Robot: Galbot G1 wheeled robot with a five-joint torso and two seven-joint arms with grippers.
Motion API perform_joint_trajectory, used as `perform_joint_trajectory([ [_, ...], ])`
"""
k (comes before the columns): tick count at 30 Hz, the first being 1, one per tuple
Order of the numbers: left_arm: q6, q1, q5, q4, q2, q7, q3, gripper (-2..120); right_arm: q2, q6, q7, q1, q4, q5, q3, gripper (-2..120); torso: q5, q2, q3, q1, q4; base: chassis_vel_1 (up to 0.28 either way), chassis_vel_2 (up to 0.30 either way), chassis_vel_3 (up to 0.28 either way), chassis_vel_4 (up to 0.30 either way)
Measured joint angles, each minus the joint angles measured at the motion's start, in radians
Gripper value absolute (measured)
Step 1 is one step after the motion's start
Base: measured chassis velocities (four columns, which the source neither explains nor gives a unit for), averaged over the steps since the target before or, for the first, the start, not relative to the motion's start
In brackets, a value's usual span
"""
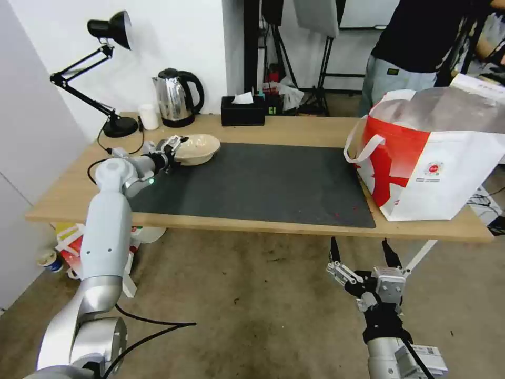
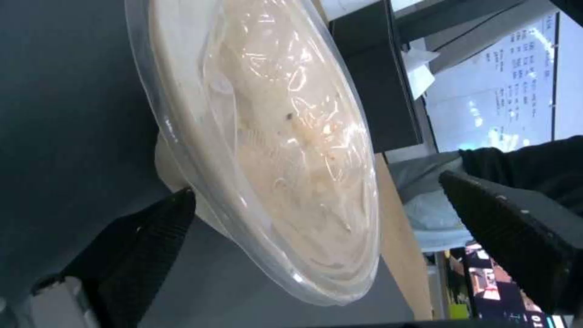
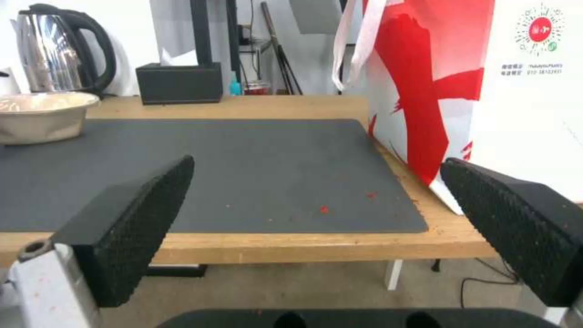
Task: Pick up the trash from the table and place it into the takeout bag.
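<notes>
Shallow beige bowl [image 1: 198,148] sits at far-left corner of mat on table [image 1: 294,129]; left gripper [image 1: 173,149] straddles its near rim, jaws apart; film-covered, likely light, flexible, slick, so pinch rim gently; right gripper [image 1: 362,256] idle, jaws apart, below table edge.

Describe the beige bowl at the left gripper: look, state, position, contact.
The beige bowl is shallow and round, looks like pulp or paper, and carries a clear plastic film or lid. It sits upright on the dark mat's far left corner, before the kettle. The open left gripper straddles its rim; contact is unclear.
</notes>
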Motion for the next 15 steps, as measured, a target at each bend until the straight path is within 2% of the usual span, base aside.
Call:
perform_joint_trajectory([
  [5,-0.002,-0.001,0.010,0.006,-0.004,0.010,-0.001,100,0.000,0.000,0.000,0.000,0.000,0.000,0.000,100,-0.0001,0.000,0.000,0.000,0.0000,0.000,0.000,0.000,0.000],
  [8,-0.016,-0.001,0.038,0.015,-0.006,0.044,-0.004,100,0.000,0.000,0.000,0.000,0.000,0.000,0.000,100,-0.0001,0.000,0.000,0.000,0.0000,0.000,0.000,0.000,0.000],
  [15,-0.024,0.003,0.060,0.016,-0.008,0.076,-0.008,100,0.000,0.000,0.000,0.000,0.000,0.000,0.000,100,0.0000,0.000,0.000,0.000,0.0001,0.000,0.000,0.000,0.000],
])
